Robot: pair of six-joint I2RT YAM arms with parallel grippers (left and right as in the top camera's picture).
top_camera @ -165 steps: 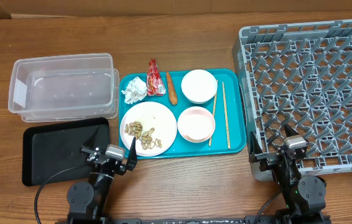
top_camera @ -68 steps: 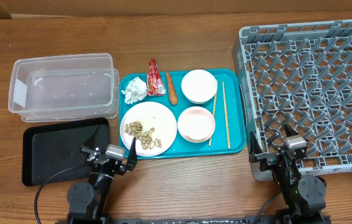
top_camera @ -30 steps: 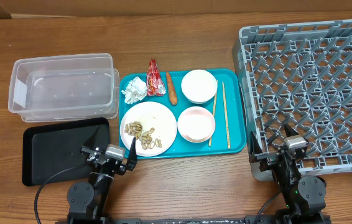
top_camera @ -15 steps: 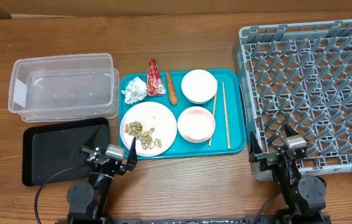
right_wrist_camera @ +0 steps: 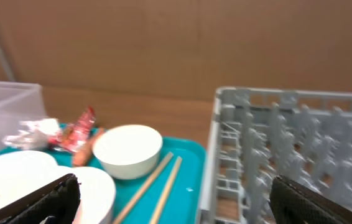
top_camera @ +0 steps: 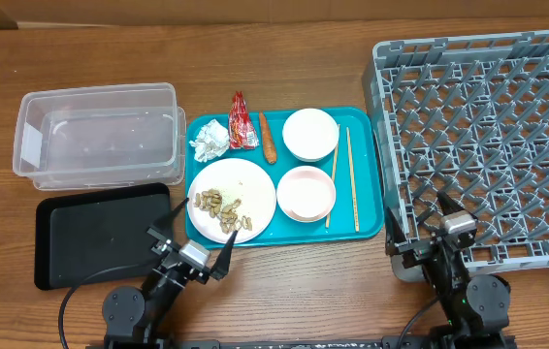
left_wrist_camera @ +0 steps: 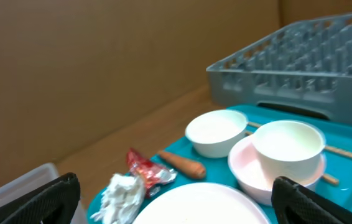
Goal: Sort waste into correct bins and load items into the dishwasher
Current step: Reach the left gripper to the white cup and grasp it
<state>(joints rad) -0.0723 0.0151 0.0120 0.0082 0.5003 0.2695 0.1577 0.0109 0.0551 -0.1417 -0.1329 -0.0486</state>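
Nothing was sorted yet. Left gripper (top_camera: 193, 244) and right gripper (top_camera: 418, 226), fingers wide and empty, sat by the tray (top_camera: 368, 194); next likely the paper ball (top_camera: 209, 141).

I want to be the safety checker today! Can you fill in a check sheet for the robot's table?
Surface: brown wooden table.
Job's things: paper ball, red wrapper, food stick, peanut shells on plate, white bowl, pink bowl holding cup, chopsticks, all on teal tray; clear tub, black tray, grey rack empty.
Clutter: nothing seen.
Claws: left claw and right claw open, empty.
Cables: black cable beside left arm.
Surroundings: cardboard wall behind.
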